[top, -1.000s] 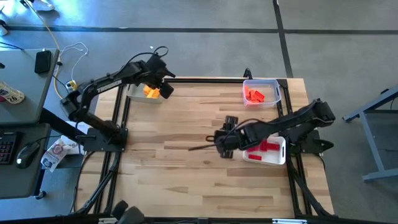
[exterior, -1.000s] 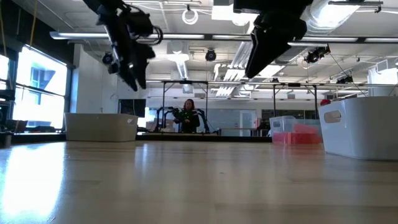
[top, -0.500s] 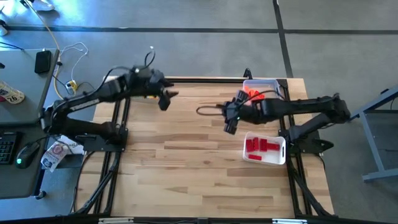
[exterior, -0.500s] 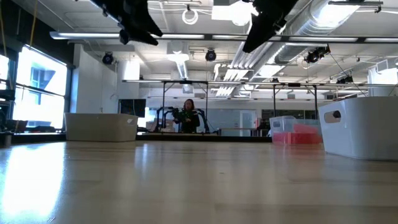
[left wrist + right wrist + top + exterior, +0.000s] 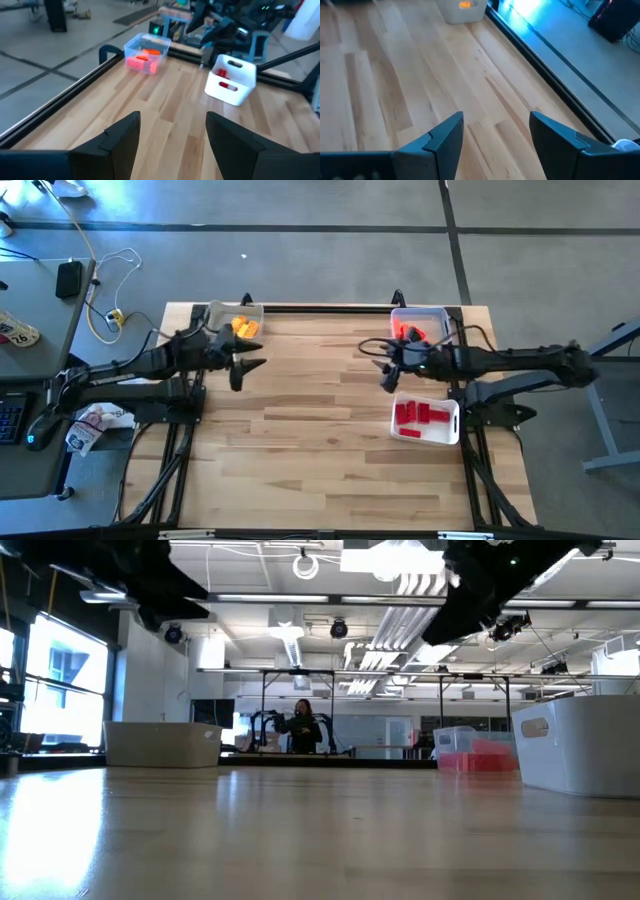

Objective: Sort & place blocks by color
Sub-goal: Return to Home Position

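Observation:
The blocks lie sorted in three trays. Yellow-orange blocks point(image 5: 243, 327) sit in a tray point(image 5: 222, 315) at the far left. Orange-red blocks point(image 5: 409, 333) fill a clear tray point(image 5: 440, 317) at the far right. Red blocks point(image 5: 420, 414) rest in a white tray point(image 5: 450, 430) near the right edge. My left gripper point(image 5: 245, 368) hangs open and empty above the bare wood, on the near side of the yellow-orange tray. My right gripper point(image 5: 385, 370) is open and empty too, between the two right trays. Both wrist views show bare wood between the fingers point(image 5: 172, 140) point(image 5: 495, 135).
A black rail point(image 5: 320, 307) runs along the table's far edge. Bare wood point(image 5: 310, 430) spreads across the middle and near half of the table. Beyond the far edge, in the low view, a person point(image 5: 303, 726) stands far back in the room.
Both arms have drawn back toward their own sides and tipped up nearer to level. My left gripper left the space over the yellow-orange tray and went toward the near left. My right gripper swung from beside the white tray toward the far edge, then toward the right edge.

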Available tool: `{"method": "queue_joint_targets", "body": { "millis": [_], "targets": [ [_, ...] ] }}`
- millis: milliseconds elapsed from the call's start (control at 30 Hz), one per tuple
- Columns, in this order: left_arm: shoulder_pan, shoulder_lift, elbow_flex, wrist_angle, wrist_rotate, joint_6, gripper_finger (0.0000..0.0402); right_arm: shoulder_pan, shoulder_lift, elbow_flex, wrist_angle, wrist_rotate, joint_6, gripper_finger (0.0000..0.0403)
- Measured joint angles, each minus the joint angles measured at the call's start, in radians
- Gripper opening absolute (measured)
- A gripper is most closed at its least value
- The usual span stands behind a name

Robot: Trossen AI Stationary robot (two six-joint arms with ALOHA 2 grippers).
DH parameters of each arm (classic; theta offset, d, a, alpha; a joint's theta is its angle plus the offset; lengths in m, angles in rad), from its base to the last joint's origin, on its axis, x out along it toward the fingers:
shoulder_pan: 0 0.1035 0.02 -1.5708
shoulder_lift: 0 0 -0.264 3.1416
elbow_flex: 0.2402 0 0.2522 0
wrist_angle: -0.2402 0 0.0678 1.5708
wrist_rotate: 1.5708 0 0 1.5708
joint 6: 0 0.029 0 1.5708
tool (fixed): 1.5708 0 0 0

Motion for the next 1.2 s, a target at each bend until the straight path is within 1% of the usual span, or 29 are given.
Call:
{"method": "queue_joint_targets", "body": {
  "millis": [133,267,433,633,700,833,933,1000,1100,1200],
  "targets": [
    [-0.02,-0.129,-0.094,0.027,-0.003,0.0,0.0211,0.015,-0.131,-0.099,0.083,-0.019,-0.001,0.0213],
    [-0.042,-0.251,-0.186,0.072,-0.003,-0.016,0.0211,0.032,-0.257,-0.173,0.139,-0.012,-0.003,0.0213],
    [-0.076,-0.381,-0.275,0.096,-0.002,-0.05,0.0211,0.037,-0.395,-0.239,0.145,0.004,-0.003,0.0213],
    [-0.132,-0.504,-0.354,0.097,0.014,-0.046,0.0211,0.04,-0.534,-0.314,0.146,0.004,-0.011,0.0213],
    [-0.151,-0.534,-0.378,0.109,0.019,-0.044,0.0211,0.048,-0.577,-0.341,0.145,0.002,-0.015,0.0213],
    [-0.187,-0.586,-0.427,0.132,0.019,-0.025,0.0211,0.071,-0.656,-0.389,0.145,-0.049,-0.037,0.0213],
    [-0.206,-0.61,-0.464,0.148,0.019,-0.014,0.0211,0.09,-0.71,-0.417,0.145,-0.066,-0.036,0.0213],
    [-0.218,-0.609,-0.49,0.182,0.019,-0.014,0.0211,0.101,-0.743,-0.435,0.152,-0.066,-0.028,0.0213],
    [-0.234,-0.604,-0.495,0.197,0.018,-0.008,0.0211,0.116,-0.788,-0.475,0.193,-0.074,-0.026,0.0213],
    [-0.243,-0.606,-0.495,0.201,0.018,0.009,0.0211,0.13,-0.826,-0.526,0.238,-0.109,-0.025,0.0213]
  ]
}}
